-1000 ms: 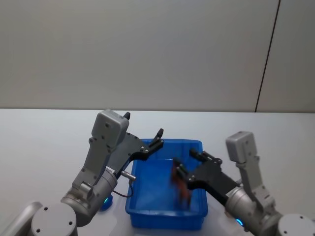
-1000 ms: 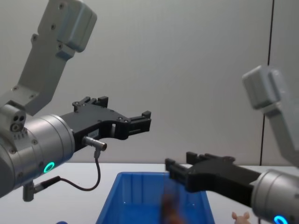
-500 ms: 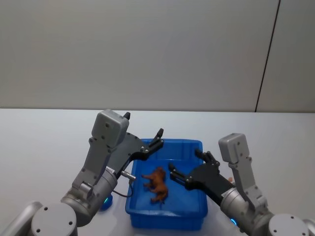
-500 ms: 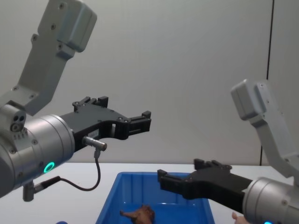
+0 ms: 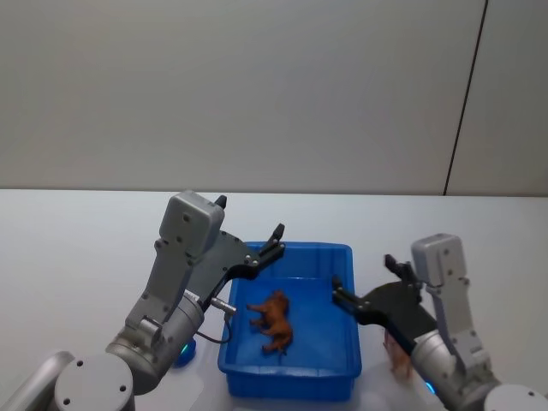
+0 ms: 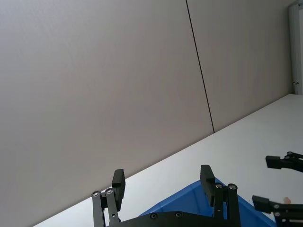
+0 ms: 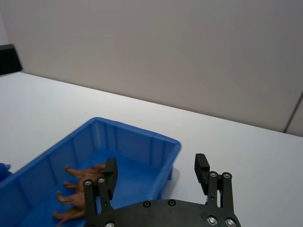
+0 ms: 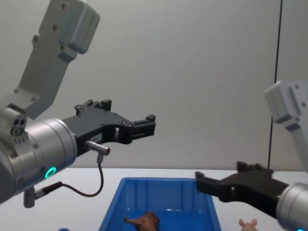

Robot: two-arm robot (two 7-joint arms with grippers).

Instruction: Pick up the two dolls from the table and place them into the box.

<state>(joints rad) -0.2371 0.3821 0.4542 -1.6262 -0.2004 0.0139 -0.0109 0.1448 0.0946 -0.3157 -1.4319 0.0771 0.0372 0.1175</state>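
The brown four-legged doll [image 5: 275, 322] lies on its side on the floor of the blue box [image 5: 291, 378], left of the middle. Its long axis runs near to far and its legs stick out to the left; which end is the head cannot be told. The pink pig doll [image 8: 249, 224] stands upright on the white tabletop [image 5: 86, 248], pointed ears up, just beside the box's right wall toward the near end. In the head view the right arm hides most of it. The right tool [image 5: 363, 274] hangs low over the box's right wall with its fingers apart and nothing between them, one finger above the box's inside and the other above the tabletop on the pig's side. The left tool [image 6: 162, 176] is held higher, above the box's far left corner, fingers likewise spread and empty, with a dark cable [image 8: 98, 179] looping beneath its wrist. A small blue object [image 5: 188, 356] sits on the tabletop at the box's near left corner, mostly under the left arm; what it is cannot be told. Behind the tabletop rises a plain grey wall with a dark vertical seam [image 5: 467, 94] on the right.
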